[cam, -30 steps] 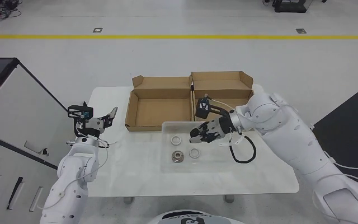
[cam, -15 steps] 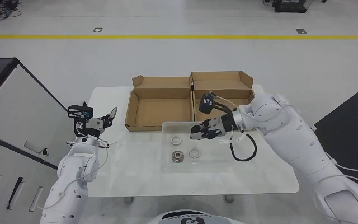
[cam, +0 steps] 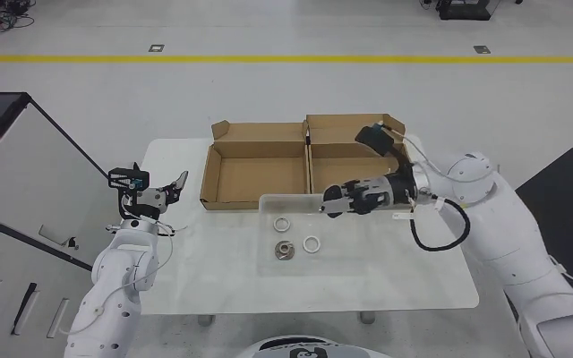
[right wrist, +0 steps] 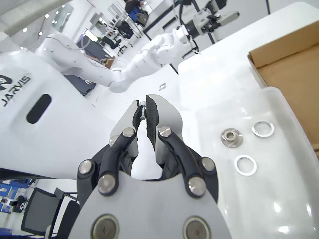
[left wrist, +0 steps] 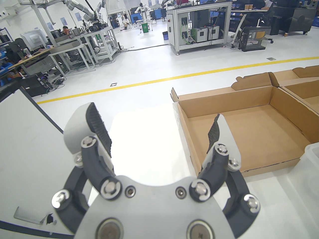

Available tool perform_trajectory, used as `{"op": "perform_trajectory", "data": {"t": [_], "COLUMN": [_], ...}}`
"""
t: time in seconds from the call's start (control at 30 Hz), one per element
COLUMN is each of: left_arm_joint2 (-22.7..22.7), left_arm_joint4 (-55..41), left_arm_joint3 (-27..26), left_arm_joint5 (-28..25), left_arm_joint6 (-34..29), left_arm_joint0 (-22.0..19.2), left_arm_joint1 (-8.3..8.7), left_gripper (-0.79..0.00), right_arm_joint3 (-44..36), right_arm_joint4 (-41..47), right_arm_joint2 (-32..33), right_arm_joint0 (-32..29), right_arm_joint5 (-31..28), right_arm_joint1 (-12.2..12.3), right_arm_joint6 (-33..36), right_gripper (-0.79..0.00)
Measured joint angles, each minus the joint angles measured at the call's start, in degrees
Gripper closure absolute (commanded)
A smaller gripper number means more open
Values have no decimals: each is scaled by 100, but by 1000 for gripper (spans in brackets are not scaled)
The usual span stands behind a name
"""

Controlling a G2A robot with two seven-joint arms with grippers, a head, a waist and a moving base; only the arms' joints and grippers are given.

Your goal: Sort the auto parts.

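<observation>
Three loose parts: two rings (cam: 281, 224) (cam: 312, 243) and a flanged bushing (cam: 284, 251), lying apart in the clear tray (cam: 345, 261) on the table (cam: 412, 277).
Right gripper (right wrist: 143, 106): fingers closed on a small screw (right wrist: 142, 111) — above the tray's far edge, just beside the right cardboard box (cam: 351, 168).
Left gripper (left wrist: 155, 115): fingers spread wide — over the table's left edge.

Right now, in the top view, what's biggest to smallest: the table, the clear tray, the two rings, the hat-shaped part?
1. table
2. clear tray
3. hat-shaped part, left ring and right ring: they look about alike, so unranked.
</observation>
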Motion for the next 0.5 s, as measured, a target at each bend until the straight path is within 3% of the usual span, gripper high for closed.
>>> {"op": "perform_trajectory", "data": {"t": [0.37,0.5], "left_arm_joint2": [0,0], "left_arm_joint4": [0,0], "left_arm_joint3": [0,0], "left_arm_joint5": [0,0], "left_arm_joint6": [0,0], "left_arm_joint0": [0,0], "left_arm_joint1": [0,0], "left_gripper": [-785,-785], "right_arm_joint3": [55,40], "right_arm_joint4": [1489,2167], "right_arm_joint2": [-1057,-1154], "right_arm_joint0": [950,1157], "right_arm_joint5": [-55,52], "right_arm_joint1": [-301,-441], "right_arm_joint6": [-53,53], "right_gripper": [0,0]}}
